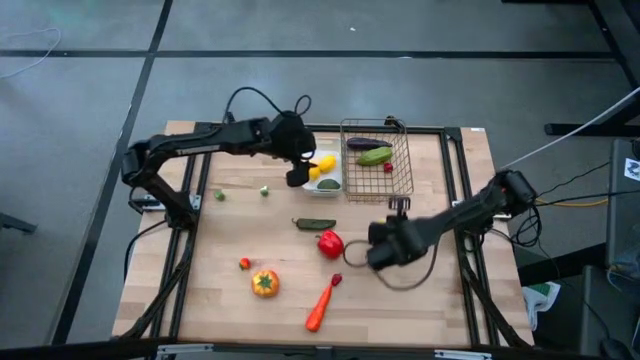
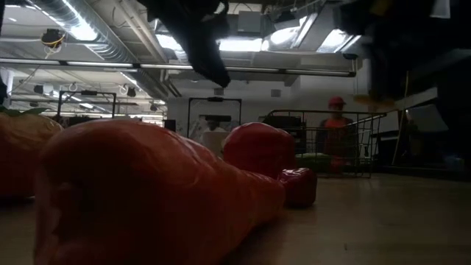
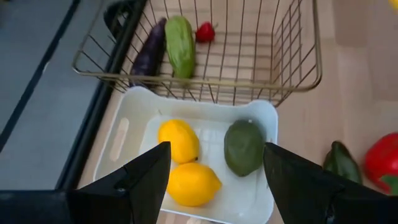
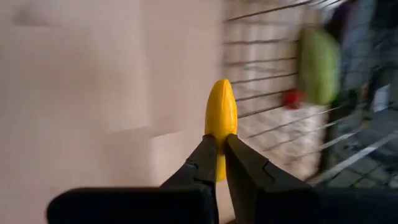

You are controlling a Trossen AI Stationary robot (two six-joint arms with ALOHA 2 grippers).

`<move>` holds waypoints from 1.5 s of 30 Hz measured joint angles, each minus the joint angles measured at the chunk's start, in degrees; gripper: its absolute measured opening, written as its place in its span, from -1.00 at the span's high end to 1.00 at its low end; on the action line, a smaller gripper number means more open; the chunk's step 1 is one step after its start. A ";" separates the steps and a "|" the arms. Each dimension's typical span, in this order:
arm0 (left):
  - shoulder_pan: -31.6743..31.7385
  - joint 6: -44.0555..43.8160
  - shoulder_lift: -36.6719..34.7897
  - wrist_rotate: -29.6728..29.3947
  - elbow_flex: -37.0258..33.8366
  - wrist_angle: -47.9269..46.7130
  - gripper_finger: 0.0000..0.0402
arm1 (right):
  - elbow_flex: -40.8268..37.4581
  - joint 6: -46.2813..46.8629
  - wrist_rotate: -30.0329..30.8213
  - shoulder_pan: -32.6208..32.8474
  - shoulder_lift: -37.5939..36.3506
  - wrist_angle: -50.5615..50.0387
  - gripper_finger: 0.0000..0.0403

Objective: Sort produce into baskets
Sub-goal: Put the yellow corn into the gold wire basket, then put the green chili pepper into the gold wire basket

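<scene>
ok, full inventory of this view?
wire basket: 1, metal, far side
eggplant: 1, purple, in basket
cucumber: 1, green, in basket
small red piece: 1, red, in basket
tray: 1, white, beside basket
lemons: 2, yellow, in tray
green piece: 1, dark, in tray
pepper: 1, red, mid-table
tomato: 1, orange, near side
carrot: 1, orange, near edge
small bits: 4, green/red, loose on table
left gripper: jaws open, over tray
right gripper: jaws shut on yellow piece

Robotics lab or workshop — a wooden table (image 1: 230,290) framed in black rails stands on a grey floor (image 1: 80,120) marked with dark lines, loose cables (image 1: 30,45) trailing across it. Low view shows exposed ceiling ducts (image 2: 96,40), strip lights (image 2: 243,44) and metal racks (image 2: 213,110) — an industrial interior.
</scene>
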 joint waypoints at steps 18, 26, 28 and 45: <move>-4.29 -5.25 -7.74 0.02 0.02 -0.21 -0.25 | 0.00 -45.38 -2.02 -39.51 -9.50 17.30 0.86; -8.85 -6.18 -7.88 0.02 0.01 -0.26 -0.25 | 0.00 -55.34 -18.19 -55.01 -6.32 30.41 0.86; -10.01 -6.25 -7.88 0.02 0.02 -0.24 -0.25 | 0.00 -55.65 -20.55 -57.65 -5.31 32.14 0.86; -21.87 -15.17 -4.98 0.04 0.00 -3.33 -0.25 | 0.00 -57.14 -22.95 -65.41 2.89 34.35 0.86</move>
